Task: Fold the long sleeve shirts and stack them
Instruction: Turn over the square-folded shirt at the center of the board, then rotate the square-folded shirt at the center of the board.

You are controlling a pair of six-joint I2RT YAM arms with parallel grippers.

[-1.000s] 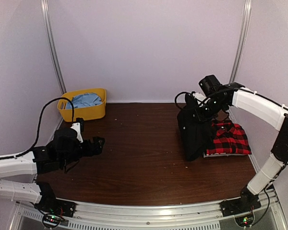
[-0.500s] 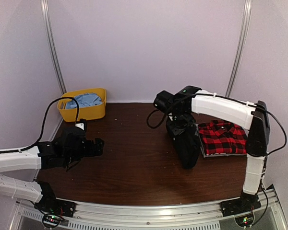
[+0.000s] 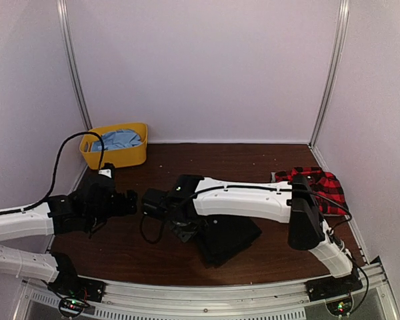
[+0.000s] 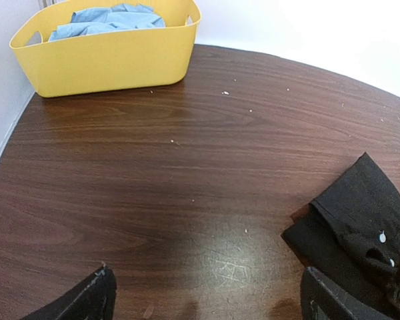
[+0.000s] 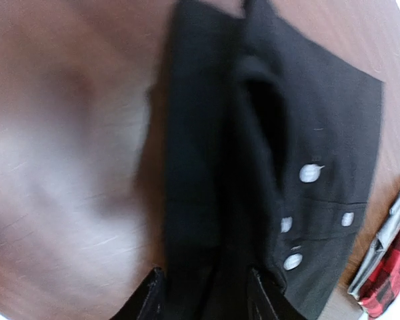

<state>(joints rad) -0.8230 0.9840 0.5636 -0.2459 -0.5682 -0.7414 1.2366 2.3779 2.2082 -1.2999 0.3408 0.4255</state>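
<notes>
The black long sleeve shirt (image 3: 230, 239) lies rumpled on the table's near middle, its white buttons showing in the right wrist view (image 5: 300, 173). My right gripper (image 3: 184, 231) is stretched far left over the shirt's left edge. Its jaws stand apart, with black cloth between them (image 5: 205, 297). The red-and-black plaid shirt (image 3: 318, 187) lies folded at the right edge, and a corner of it shows in the right wrist view (image 5: 393, 287). My left gripper (image 3: 129, 200) hovers open and empty (image 4: 207, 308) just left of the black shirt (image 4: 360, 227).
A yellow bin (image 3: 120, 155) holding blue cloth (image 3: 117, 139) stands at the back left corner (image 4: 107, 63). White walls and metal posts close in the table. The right arm spans the table's middle from right to left.
My right arm swung from the back right to the left centre, carrying the black shirt off beside the plaid shirt down onto the table. Its jaws have parted. The left arm barely moved.
</notes>
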